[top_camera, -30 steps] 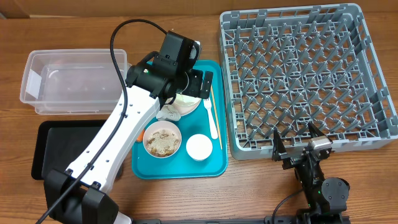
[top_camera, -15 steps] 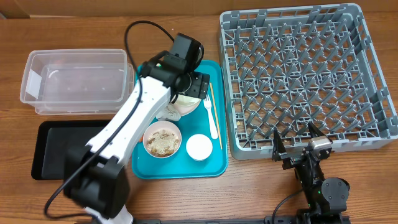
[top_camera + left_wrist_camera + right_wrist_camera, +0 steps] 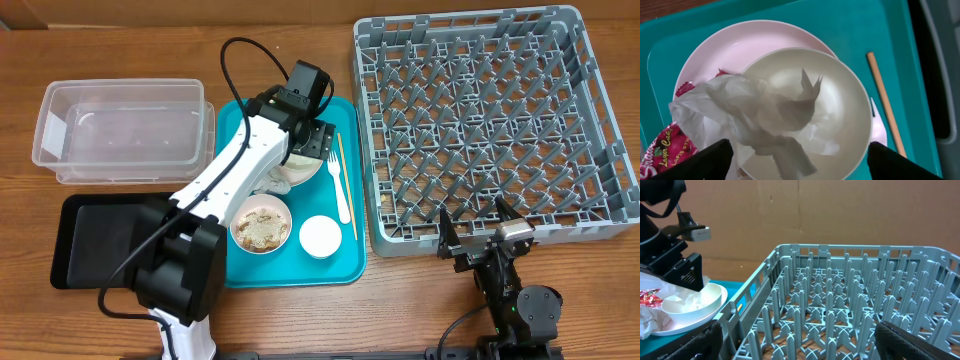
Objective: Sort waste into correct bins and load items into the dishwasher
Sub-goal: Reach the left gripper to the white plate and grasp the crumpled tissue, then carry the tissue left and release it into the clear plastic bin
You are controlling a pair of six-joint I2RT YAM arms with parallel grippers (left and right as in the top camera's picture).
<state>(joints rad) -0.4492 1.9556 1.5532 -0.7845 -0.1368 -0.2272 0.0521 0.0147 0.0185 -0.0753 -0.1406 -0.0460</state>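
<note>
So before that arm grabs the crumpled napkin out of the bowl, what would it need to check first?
1. The left jaws open around the napkin: ok, fingers stand either side.
2. The napkin free of the red wrapper: not ok, they overlap.
3. The bowl seated on the pink plate: ok.
4. Anything hidden under the napkin: cannot tell.
5. The clear tub open to receive it: ok.
</note>
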